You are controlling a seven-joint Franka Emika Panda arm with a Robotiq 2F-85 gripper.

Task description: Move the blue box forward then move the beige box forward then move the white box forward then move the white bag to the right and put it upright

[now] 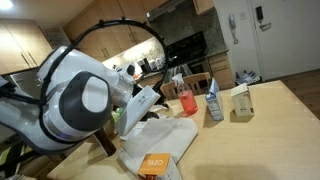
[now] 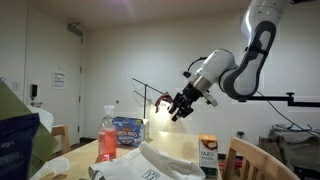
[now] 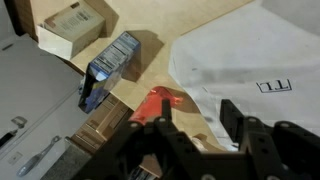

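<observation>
The blue box (image 1: 213, 105) stands on the wooden table beside the beige box (image 1: 241, 103); both also show in the wrist view, blue (image 3: 112, 65) and beige (image 3: 75, 27). The white bag (image 1: 160, 135) lies flat and crumpled on the table; it also shows in the wrist view (image 3: 250, 60) and in an exterior view (image 2: 150, 165). A small box with an orange face (image 1: 155, 163) sits by the bag. My gripper (image 2: 180, 108) hangs above the table, open and empty; in the wrist view its fingers (image 3: 195, 125) are over the bag's edge.
A red bottle (image 1: 185, 100) stands next to the blue box, close under my gripper in the wrist view (image 3: 155, 103). The table edge (image 3: 95, 120) runs near the blue box. Chairs stand beyond the table (image 1: 222, 72). The arm's body (image 1: 70, 100) blocks one side.
</observation>
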